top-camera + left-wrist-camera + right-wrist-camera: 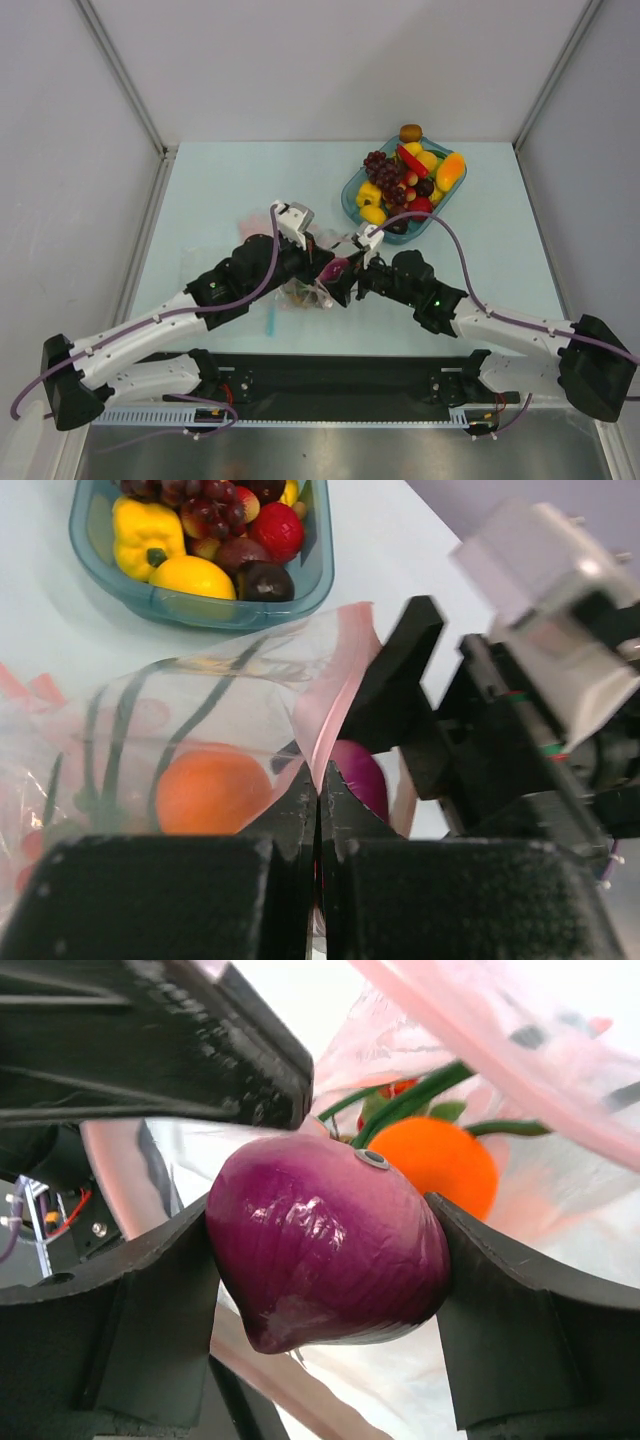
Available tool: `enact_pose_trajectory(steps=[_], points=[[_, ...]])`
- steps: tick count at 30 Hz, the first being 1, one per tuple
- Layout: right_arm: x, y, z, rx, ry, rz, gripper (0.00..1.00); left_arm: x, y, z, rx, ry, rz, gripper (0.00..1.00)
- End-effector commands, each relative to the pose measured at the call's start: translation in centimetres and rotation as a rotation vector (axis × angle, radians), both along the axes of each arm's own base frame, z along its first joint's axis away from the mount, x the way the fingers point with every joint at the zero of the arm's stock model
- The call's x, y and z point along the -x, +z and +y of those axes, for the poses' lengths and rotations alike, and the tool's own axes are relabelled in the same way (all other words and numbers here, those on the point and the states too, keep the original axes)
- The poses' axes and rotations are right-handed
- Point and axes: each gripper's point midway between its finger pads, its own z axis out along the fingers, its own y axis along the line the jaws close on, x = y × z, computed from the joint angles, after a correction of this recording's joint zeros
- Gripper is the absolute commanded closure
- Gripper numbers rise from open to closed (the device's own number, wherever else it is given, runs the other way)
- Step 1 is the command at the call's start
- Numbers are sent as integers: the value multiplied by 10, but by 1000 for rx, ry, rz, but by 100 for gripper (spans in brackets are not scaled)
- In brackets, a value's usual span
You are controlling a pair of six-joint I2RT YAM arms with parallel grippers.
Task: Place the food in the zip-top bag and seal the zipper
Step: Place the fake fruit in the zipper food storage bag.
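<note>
Onion [320, 1245] at the bag [190, 695] mouth, centre of the top view.
Clamped between the right gripper [347, 274] fingers, right at the opening. Left gripper [318, 815] pinched shut on the pink zipper [335, 690] edge, holding that lip up. Orange [212, 788] and green stalk [410, 1100] inside; more food in the tray [347, 198], upper right of the top view. Best done by pushing well past the strip before letting go, keeping the lifted lip taut and high, releasing low to prevent roll-back, then withdrawing straight without snagging plastic.
</note>
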Motion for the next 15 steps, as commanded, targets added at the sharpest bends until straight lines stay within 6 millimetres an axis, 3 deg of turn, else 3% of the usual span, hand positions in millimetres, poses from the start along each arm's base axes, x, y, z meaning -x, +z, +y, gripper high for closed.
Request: enact_pose_trajectory(steps=[1, 5, 9, 11, 12, 15], points=[[-8, 19, 16, -21, -7, -52, 36, 14, 50, -10, 104, -98, -86, 100], [-7, -3, 33, 35, 20, -24, 34, 18, 57, -6, 133, -106, -110, 100], [1, -9, 47, 37, 74, -11, 32, 16, 57, -1, 137, -79, -111, 100], [1, -11, 49, 40, 76, -7, 22, 16, 57, -1, 138, -76, -110, 100], [0, -10, 49, 39, 70, -9, 4, 16, 56, 0, 134, -73, -108, 100], [0, 0, 43, 21, 51, -25, 0, 11, 52, 3, 116, -39, -97, 100]])
